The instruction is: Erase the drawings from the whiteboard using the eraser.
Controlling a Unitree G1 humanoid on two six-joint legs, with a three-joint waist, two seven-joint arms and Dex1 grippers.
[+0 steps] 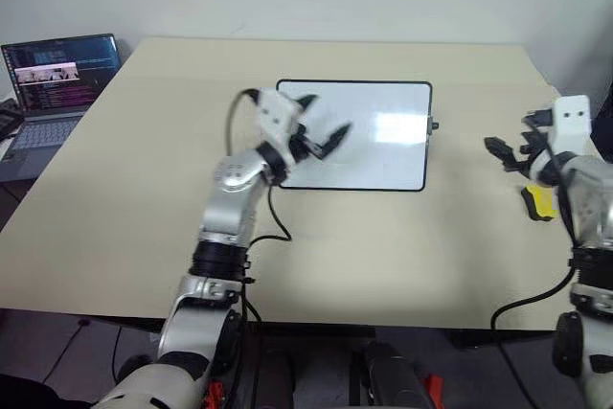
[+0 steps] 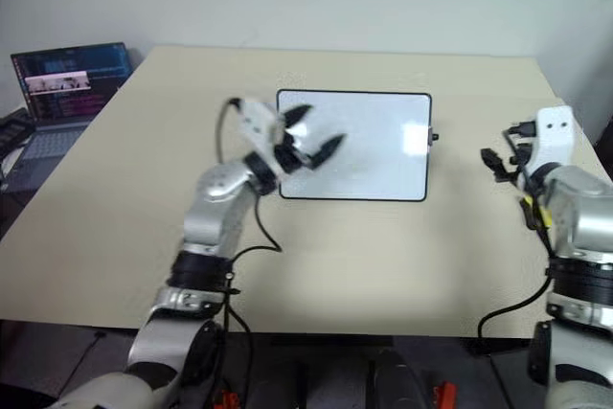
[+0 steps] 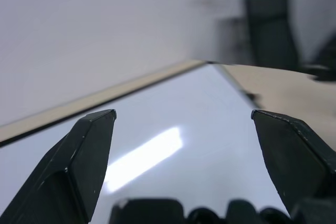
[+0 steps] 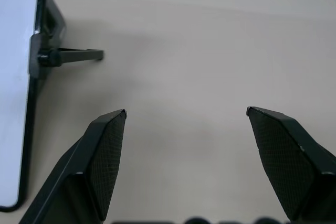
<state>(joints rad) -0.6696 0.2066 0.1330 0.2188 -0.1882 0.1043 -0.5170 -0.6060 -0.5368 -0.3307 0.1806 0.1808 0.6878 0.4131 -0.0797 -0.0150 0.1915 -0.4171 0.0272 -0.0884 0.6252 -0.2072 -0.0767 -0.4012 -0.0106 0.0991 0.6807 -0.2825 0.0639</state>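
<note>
Whiteboard [image 1: 383, 136] flat at desk [image 1: 124, 217] centre. Left tool [image 1: 324, 136] over its left edge, fingers wide, empty. Right tool [image 1: 505, 153] wide, empty. Eraser [image 1: 539, 201] beside right arm. Laptop [image 1: 53, 93] far left.

An open laptop [image 1: 59, 93] sits off the beige table's [image 1: 144, 237] far-left corner — screen lit.

The white whiteboard [image 1: 378, 136] lies flat mid-table, the yellow eraser [image 1: 541, 202] well apart to its right.
</note>
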